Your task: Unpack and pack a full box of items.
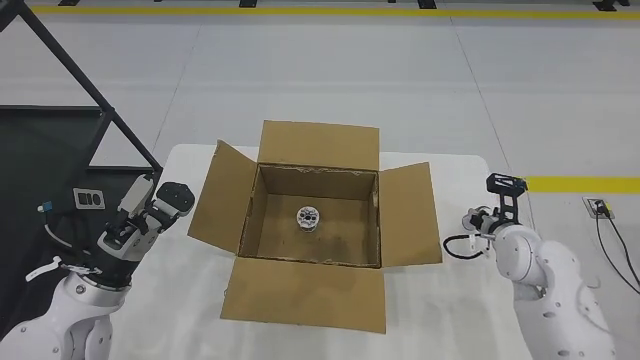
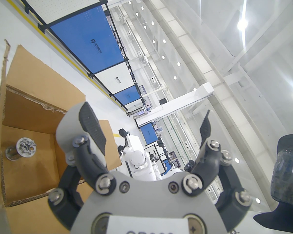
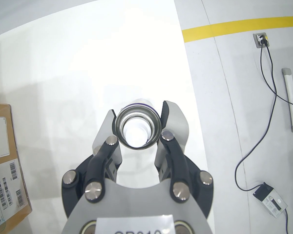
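In the open cardboard box (image 1: 320,146), one metal part (image 1: 308,219), near its middle.

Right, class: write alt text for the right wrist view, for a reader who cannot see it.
The right gripper grips a hollow metal tube, seen end-on, over a white table. A labelled cardboard box sits to one side; beyond the table, grey floor carries a yellow line and a black cable.

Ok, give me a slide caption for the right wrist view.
View down the right gripper, shut on a hollow metal cylinder against the white table, box alongside.
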Motion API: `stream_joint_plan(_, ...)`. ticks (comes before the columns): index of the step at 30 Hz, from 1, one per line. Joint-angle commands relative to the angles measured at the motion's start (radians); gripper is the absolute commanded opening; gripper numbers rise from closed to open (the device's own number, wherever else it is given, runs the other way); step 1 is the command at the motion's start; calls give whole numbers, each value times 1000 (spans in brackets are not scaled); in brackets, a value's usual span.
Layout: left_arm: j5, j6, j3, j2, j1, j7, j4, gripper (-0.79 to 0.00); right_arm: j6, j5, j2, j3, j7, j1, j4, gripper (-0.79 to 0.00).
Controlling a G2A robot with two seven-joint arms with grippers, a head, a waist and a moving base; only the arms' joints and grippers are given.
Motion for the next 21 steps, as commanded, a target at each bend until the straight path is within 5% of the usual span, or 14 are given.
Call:
stream_joint_plan(1,0,0,0,0,0,0,0,0,-5,0,0,-3,8,1,2,-785)
stream_joint_plan(16,0,0,0,0,0,0,0,0,-30,-56,1,-35,62,8,6,-785)
stream_joint_plan(18,0,0,0,0,0,0,0,0,-34,-61,1,-38,72,13,10,-640)
stream_joint_plan(21,0,0,0,0,0,0,0,0,-39,-65,1,-42,86,23,20,-582)
